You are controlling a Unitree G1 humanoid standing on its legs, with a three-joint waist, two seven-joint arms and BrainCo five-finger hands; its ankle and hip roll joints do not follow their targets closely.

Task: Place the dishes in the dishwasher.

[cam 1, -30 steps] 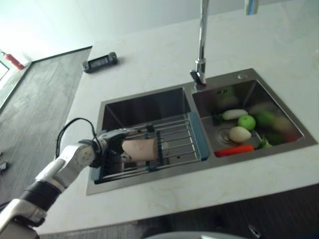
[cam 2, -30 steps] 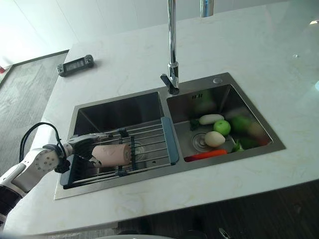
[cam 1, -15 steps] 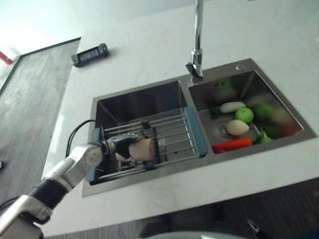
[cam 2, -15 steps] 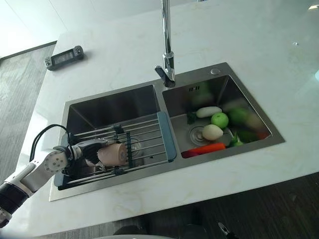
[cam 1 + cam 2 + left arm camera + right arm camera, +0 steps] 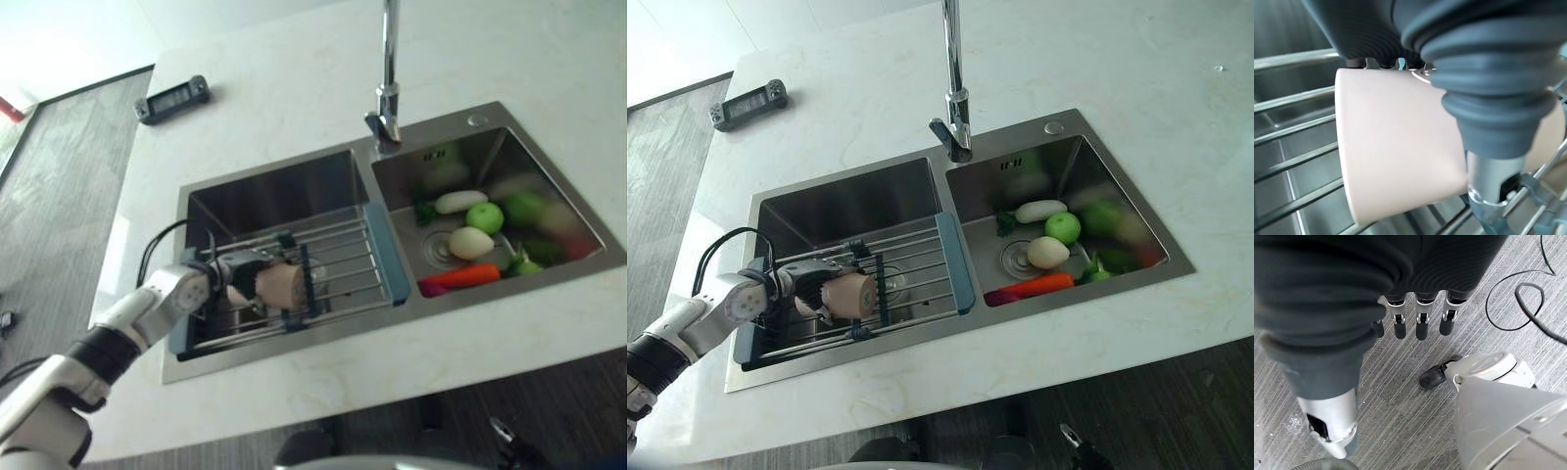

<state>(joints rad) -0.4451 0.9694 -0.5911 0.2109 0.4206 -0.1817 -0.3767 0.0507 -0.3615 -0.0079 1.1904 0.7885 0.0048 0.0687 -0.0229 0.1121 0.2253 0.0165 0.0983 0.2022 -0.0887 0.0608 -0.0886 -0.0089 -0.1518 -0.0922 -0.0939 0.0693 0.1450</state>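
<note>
The beige cup lies on its side on the wire rack spanning the left sink basin, long axis along the rack, mouth toward the rack's blue end. The left hand reaches round it from the base end, fingers and thumb spread, not yet grasping it. The right hand hangs relaxed above the floor, well away.

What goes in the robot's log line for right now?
left hand: open around cup | cup: over sink rack | right hand: idle, open, above floor
</note>
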